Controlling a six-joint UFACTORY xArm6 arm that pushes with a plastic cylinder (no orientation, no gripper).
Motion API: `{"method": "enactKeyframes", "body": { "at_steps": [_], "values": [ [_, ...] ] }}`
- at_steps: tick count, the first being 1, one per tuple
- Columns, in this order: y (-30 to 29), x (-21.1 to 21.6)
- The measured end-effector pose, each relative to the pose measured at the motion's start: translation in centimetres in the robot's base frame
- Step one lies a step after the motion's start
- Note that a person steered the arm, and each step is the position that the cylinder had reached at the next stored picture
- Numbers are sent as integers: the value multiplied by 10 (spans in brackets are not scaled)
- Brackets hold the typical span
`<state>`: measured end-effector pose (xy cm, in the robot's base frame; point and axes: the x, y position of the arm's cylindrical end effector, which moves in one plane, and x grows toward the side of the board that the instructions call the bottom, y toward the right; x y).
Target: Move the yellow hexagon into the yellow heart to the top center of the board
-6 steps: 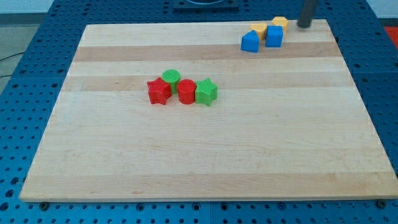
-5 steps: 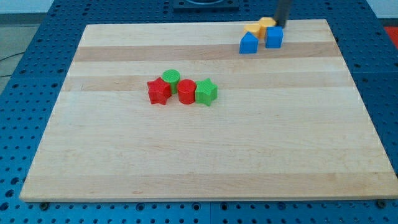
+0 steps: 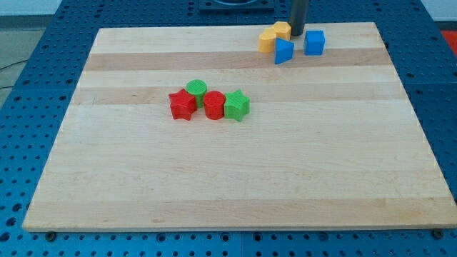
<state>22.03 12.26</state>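
My tip (image 3: 298, 34) (a plain rod, no jaws) is seen touching the yellow hexagon block (image 3: 282, 30), pressed against the yellow heart block (image 3: 268, 41); no writing is legible.

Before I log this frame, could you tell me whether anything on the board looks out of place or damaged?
Nothing stands out. My tip sits beside the yellow hexagon, which touches the yellow heart.
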Motion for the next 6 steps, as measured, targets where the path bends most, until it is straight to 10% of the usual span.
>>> {"method": "enactKeyframes", "body": {
  "at_steps": [6],
  "values": [
    [-21, 47]
  ]
}}
